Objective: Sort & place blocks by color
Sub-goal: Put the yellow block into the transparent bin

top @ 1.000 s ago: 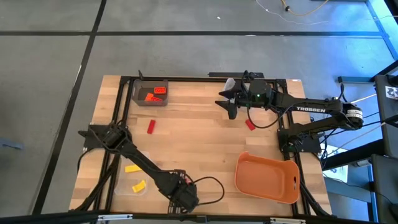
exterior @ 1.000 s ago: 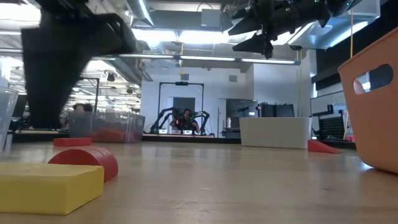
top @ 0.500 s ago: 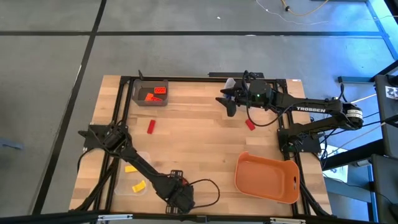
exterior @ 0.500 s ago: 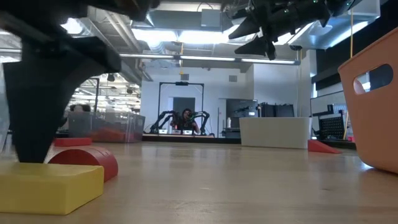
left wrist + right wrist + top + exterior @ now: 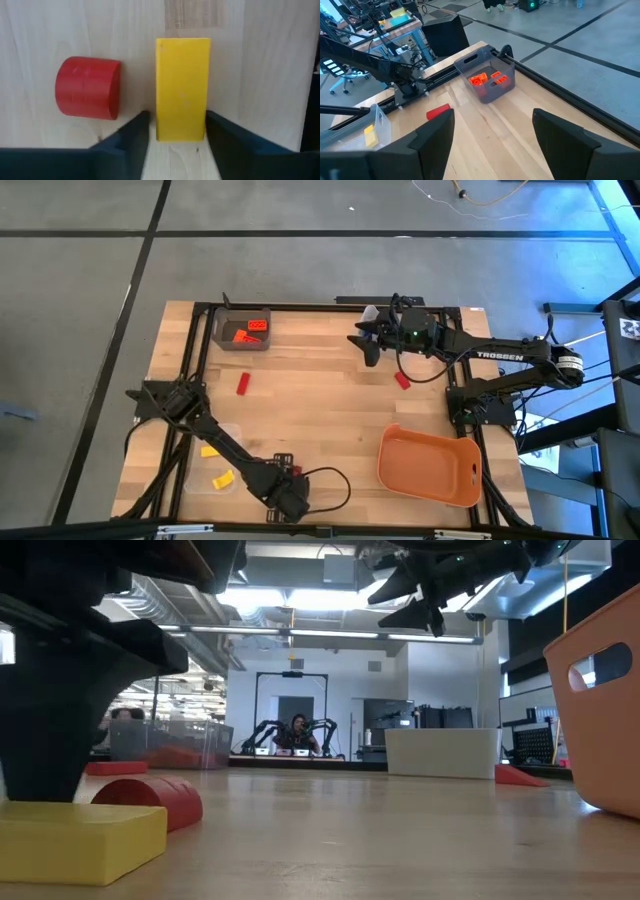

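A yellow block lies flat on the table near its near edge, with a red rounded block beside it. My left gripper is open and low over the yellow block, one finger on each side of one end. In the high view my left gripper hides the yellow block and part of the red one. In the low view it is the dark mass above the yellow block and the red block. Two more red blocks lie on the table. My right gripper hangs open high above the far side. My left gripper comes from above, pointing down, with its fingers on either side of the yellow block's end, across its width. The block rests flat on the table. I cannot tell whether the fingers touch it.
A grey bin at the far left holds red and orange blocks. A clear bin at the near left holds yellow blocks. The orange tray sits at the near right. Bare wood lies in the table's middle.
My left gripper has moved a little toward the table's left edge and come down over the yellow block. In the low view its dark mass has grown and sunk onto the block. The red rounded block has shifted slightly in that view. The yellow block has stayed put.
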`<state>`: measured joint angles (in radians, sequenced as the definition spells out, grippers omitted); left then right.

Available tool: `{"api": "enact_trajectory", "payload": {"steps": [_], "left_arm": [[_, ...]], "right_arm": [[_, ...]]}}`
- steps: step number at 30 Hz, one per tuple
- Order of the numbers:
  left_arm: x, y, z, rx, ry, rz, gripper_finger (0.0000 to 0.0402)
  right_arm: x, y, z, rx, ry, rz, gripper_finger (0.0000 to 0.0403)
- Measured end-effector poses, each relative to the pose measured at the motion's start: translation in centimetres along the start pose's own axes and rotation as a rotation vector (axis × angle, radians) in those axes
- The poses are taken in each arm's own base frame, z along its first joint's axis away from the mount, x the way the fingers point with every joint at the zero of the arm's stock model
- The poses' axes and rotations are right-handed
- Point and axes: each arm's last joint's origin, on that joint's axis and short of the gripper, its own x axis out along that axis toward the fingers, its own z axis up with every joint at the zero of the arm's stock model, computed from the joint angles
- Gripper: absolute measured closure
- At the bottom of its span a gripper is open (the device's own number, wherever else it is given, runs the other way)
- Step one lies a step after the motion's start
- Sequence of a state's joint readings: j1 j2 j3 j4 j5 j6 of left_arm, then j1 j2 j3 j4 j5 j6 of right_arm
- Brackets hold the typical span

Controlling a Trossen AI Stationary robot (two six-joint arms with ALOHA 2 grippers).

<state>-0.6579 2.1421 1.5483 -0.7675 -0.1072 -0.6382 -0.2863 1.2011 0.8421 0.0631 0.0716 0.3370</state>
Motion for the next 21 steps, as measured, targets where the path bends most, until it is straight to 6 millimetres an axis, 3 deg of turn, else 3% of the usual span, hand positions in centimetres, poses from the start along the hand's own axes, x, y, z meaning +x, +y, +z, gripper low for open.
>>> {"api": "enact_trajectory", "payload": {"steps": [3,5,9,13,17,21], "left_arm": [[-0.7,0.0,-0.2,0.026,0.006,-0.003,0.0291],[-2.0,0.3,-0.5,0.026,0.028,-0.026,0.0293],[-7.5,0.5,-0.5,0.031,-0.023,-0.157,0.0293],[-14.5,1.8,-1.4,0.054,-0.135,-0.28,0.0293],[-20.9,4.8,-4.0,-0.062,-0.184,-0.262,0.0293],[-23.7,7.2,-8.3,-0.15,-0.041,-0.12,0.0293]], "right_arm": [[0.0,0.0,0.0,0.002,0.0,-0.001,0.0134],[0.0,0.0,0.0,0.002,0.0,0.0,0.0134],[0.0,0.0,0.0,0.025,-0.001,0.002,0.0134],[0.0,0.1,0.2,0.027,-0.016,0.008,0.0134],[0.0,0.1,0.3,0.027,-0.034,0.015,0.0134],[0.0,0.2,0.4,0.035,-0.036,0.017,0.0134]]}}
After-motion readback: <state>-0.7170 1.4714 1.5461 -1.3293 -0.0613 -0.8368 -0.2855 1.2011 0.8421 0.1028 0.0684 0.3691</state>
